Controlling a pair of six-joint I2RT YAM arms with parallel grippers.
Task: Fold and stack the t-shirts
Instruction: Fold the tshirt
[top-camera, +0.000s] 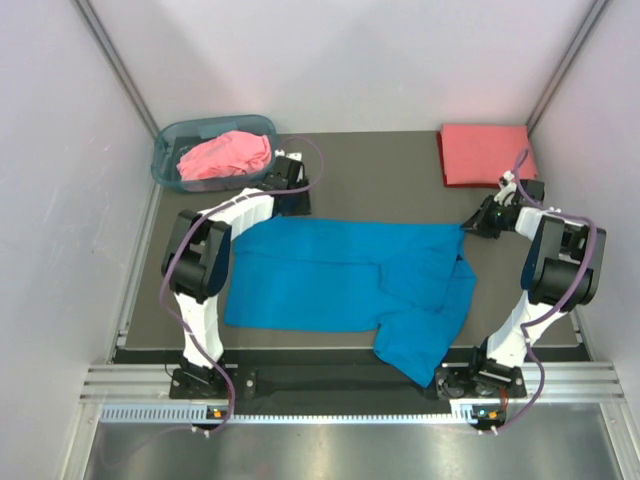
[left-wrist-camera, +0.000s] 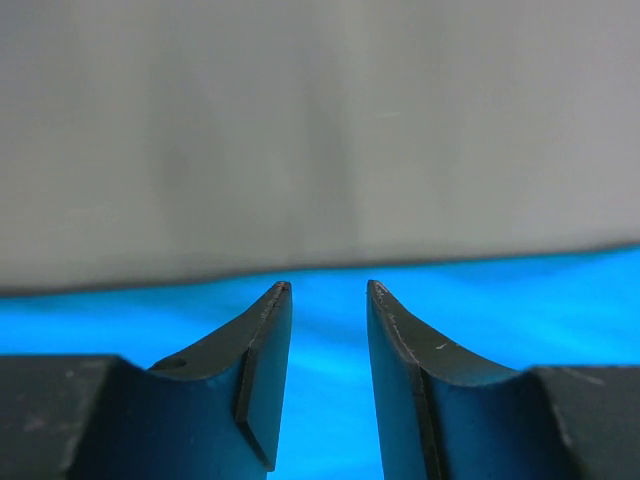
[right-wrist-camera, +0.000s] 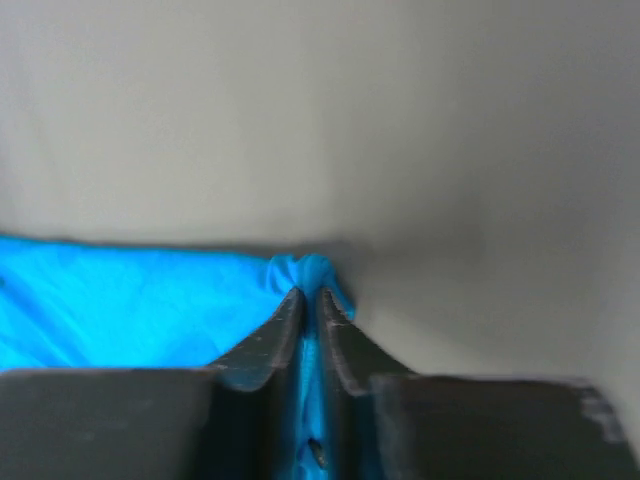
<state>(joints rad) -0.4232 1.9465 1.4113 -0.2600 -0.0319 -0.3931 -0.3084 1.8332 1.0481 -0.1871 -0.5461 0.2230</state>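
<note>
Bright, even light; blurred wrist views

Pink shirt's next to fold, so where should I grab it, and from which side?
Pinch a raised wrinkle of the pink t-shirt from straight above: it lies bunched in the basket, whose walls block any sideways approach.

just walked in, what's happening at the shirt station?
The blue t-shirt lies spread out in the middle, rumpled at its near right part. The right end effector is pinched shut on its far right corner. The left end effector is open at its far left edge, gripping nothing. The coral-red t-shirt lies folded at the far right. The pink t-shirt is bunched in the basket.
</note>
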